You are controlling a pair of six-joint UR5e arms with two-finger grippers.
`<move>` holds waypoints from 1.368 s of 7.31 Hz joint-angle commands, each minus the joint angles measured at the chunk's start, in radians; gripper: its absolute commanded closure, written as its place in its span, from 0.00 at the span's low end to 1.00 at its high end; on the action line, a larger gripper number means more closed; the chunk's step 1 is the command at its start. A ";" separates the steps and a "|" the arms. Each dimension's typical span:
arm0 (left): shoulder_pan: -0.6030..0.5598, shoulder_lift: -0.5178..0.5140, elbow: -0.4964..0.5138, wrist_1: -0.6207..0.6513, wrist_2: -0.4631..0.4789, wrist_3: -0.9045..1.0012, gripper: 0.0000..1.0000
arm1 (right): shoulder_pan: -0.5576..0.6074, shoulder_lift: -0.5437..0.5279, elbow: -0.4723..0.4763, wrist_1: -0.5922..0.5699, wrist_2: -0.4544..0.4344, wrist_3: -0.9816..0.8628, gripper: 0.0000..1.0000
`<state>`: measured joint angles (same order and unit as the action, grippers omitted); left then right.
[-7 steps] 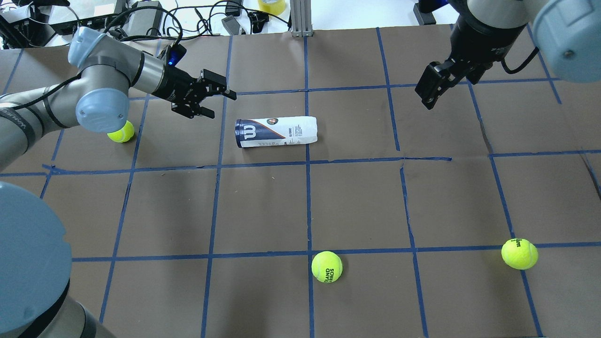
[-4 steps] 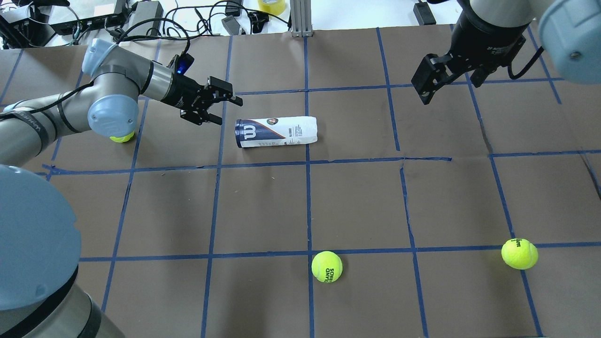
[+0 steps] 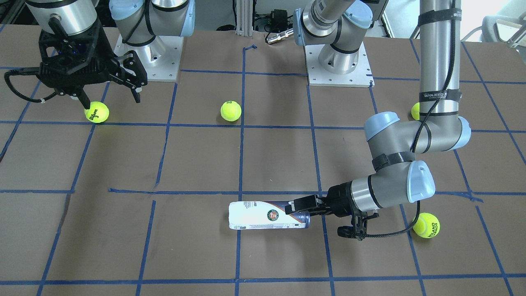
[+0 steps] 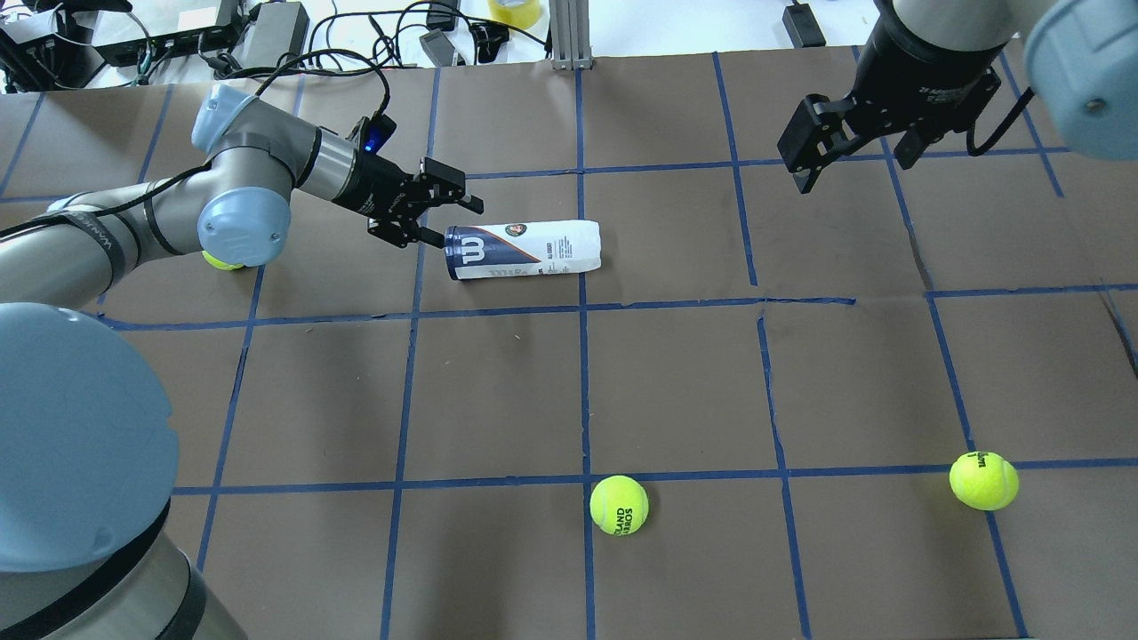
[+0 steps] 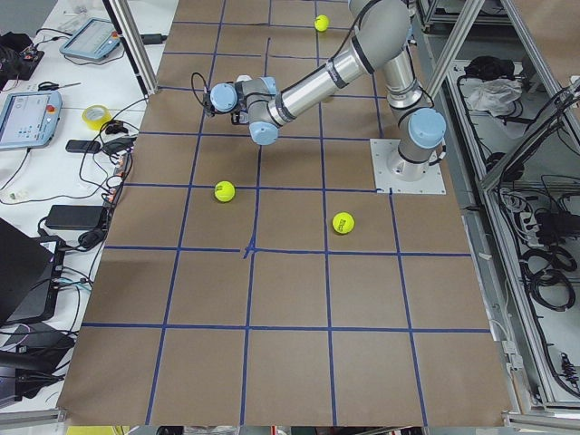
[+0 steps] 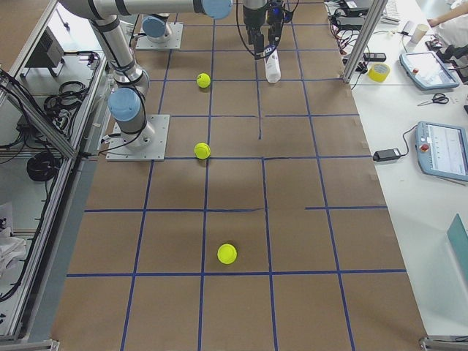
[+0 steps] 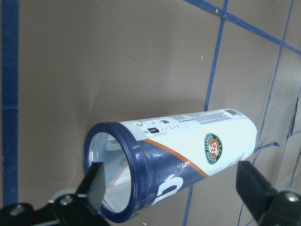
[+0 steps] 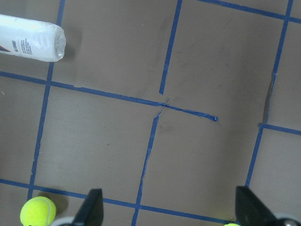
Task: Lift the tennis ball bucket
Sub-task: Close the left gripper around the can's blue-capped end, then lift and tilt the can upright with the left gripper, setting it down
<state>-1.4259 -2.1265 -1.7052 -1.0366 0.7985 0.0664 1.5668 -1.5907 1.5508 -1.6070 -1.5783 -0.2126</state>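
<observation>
Navy-ended tennis ball bucket (image 4: 524, 250) lay sideways on counter (image 4: 676, 382). Left hand (image 4: 460, 222) fingers apart, flanking navy end. Right hand (image 4: 853, 156) fingers apart, well away.

The desk (image 4: 676, 382) is wearing brown paper, and blue tape lines are making squares on it. The tennis ball bucket (image 4: 533, 249) is lying on its side, its dark blue end pointing to the robot's left. Yellow-green balls are sitting well apart: the near ball (image 4: 619, 505), the right ball (image 4: 983, 480), and the left ball (image 4: 220, 262), which is peeking out, half hidden.
</observation>
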 commanded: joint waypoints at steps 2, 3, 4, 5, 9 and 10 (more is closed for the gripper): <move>-0.001 -0.020 -0.008 -0.002 -0.028 0.000 0.54 | -0.001 0.000 0.000 0.001 -0.008 -0.002 0.00; -0.001 -0.018 -0.004 -0.008 -0.028 -0.017 1.00 | -0.001 0.000 0.000 0.002 -0.012 -0.002 0.00; -0.001 -0.013 0.001 -0.005 -0.027 -0.058 1.00 | -0.001 0.000 0.000 0.002 -0.014 -0.002 0.00; -0.001 -0.009 0.013 0.004 -0.021 -0.086 1.00 | -0.001 0.000 0.002 0.002 -0.014 -0.002 0.00; -0.060 0.052 0.198 -0.011 0.155 -0.296 1.00 | -0.002 0.000 0.002 0.004 -0.015 -0.002 0.00; -0.097 0.054 0.250 -0.013 0.219 -0.340 1.00 | -0.002 0.000 0.002 0.004 -0.015 -0.002 0.00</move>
<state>-1.4811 -2.0802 -1.5173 -1.0483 0.9367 -0.2112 1.5650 -1.5908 1.5522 -1.6036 -1.5936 -0.2147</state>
